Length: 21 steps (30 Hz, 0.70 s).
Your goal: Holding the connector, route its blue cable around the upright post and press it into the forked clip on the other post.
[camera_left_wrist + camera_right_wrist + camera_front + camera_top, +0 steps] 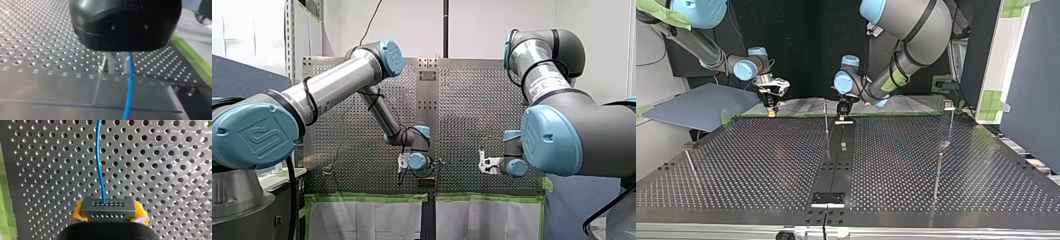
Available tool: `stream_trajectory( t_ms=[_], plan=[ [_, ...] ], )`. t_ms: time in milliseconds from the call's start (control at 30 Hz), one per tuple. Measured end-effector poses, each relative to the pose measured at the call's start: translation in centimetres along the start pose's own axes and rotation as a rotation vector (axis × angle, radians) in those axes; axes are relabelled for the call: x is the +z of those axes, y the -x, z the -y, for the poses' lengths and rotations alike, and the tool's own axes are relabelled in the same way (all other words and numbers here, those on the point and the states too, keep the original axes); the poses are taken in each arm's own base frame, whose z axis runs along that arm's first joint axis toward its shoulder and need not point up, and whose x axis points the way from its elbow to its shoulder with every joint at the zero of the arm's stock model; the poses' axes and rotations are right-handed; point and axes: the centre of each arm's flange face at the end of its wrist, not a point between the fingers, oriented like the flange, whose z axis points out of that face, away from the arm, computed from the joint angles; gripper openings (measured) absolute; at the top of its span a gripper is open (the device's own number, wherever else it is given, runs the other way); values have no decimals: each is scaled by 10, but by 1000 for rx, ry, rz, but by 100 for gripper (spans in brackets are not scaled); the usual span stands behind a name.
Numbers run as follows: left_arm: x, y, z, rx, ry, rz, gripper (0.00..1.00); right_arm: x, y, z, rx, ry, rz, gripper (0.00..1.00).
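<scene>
Right wrist view: my right gripper clamps the connector between yellow pads, above the perforated bench; the blue cable leaves the connector's face and runs ahead over the holes. In the left wrist view the cable passes right under my left gripper, but whether that gripper is closed on it I cannot tell. Seen from the top view, a thin post stands just beside my left gripper, the right gripper well apart.

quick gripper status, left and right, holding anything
Left gripper: cannot be told; blue cable runs out from beneath it.
Right gripper: closed on the connector.
</scene>
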Motion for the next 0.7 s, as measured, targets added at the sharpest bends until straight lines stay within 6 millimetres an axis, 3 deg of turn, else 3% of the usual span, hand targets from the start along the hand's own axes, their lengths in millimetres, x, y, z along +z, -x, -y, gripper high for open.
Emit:
stream_trajectory(
  t_ms=[33,67,200,233,267,700],
  plan=[
    [-1,-1,-1,5,1,-8,74,0,0,0,0,0,1,0],
    [-1,-1,-1,11,2,-14,79,0,0,0,-1,0,1,0],
    [-4,-4,-4,46,20,-44,79,0,0,0,-1,-1,2,0],
    [-5,-5,-5,58,24,-53,85,0,0,1,-1,-1,2,0],
    [-6,-5,-5,66,26,-60,100,0,0,1,-2,-2,2,0],
    [-21,-14,4,141,-51,-156,100,0,0,2,-1,-4,5,0]
  ],
)
